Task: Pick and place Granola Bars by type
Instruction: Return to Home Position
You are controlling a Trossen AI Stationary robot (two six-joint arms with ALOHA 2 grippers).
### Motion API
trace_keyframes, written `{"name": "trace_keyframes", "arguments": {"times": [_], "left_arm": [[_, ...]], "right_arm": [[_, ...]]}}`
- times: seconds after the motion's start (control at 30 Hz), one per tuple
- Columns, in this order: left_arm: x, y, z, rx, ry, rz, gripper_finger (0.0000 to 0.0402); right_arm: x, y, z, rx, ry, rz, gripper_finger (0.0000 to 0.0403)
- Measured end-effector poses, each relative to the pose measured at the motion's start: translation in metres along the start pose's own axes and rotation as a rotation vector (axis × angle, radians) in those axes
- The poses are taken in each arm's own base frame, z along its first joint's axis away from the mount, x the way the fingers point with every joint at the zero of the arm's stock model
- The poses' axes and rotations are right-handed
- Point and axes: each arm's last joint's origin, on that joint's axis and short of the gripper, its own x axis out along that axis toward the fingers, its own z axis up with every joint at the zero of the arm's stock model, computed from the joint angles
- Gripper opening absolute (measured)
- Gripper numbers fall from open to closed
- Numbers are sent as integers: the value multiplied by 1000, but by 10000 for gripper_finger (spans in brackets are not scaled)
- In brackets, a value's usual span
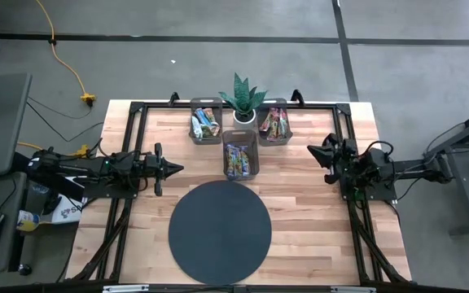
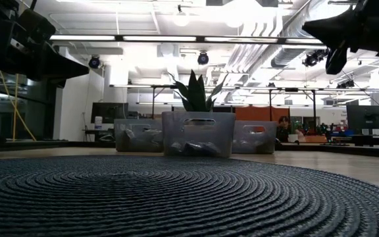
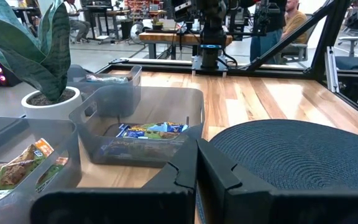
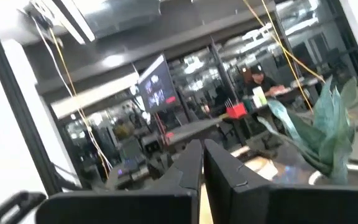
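Observation:
The granola bars lie inside three translucent grey bins at the table's far middle: a left bin [image 1: 206, 124], a right bin [image 1: 273, 122] and a nearer middle bin [image 1: 240, 155]. Blue-wrapped bars [image 3: 151, 130] rest on the middle bin's floor. Brown and green wrapped ones [image 3: 17, 169] lie in the left bin. My left gripper [image 1: 173, 169] hovers shut and level at the table's left, pointing toward the middle bin; its fingers [image 3: 197, 171] hold nothing. My right gripper [image 1: 316, 152] hovers shut at the table's right, tipped slightly upward, with nothing between its fingers [image 4: 202, 165].
A potted plant [image 1: 245, 102] stands between the two far bins. A large dark round woven mat [image 1: 220, 232] covers the table's near middle. Black frame rails [image 1: 137, 110] run along the table's edges. A person [image 3: 284, 18] sits beyond the table.

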Motion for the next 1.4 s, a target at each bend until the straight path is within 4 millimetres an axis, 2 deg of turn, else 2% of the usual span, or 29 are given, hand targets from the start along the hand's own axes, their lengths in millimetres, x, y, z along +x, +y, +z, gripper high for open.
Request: {"name": "trace_keyframes", "arguments": {"times": [0.33,0.6,0.87,1.1,1.4], "left_arm": [[0,0,0,0,0,0,1],[0,0,0,0,0,0,1],[0,0,0,0,0,0,1],[0,0,0,0,0,0,1],[0,0,0,0,0,0,1]], "right_arm": [[0,-4,-9,-14,88,-48,0],[-3,-10,-24,-28,230,-125,0],[-6,-12,-32,-168,337,-83,0],[-9,-14,-38,-151,418,-76,0],[-9,-15,-39,-189,435,-76,0]]}}
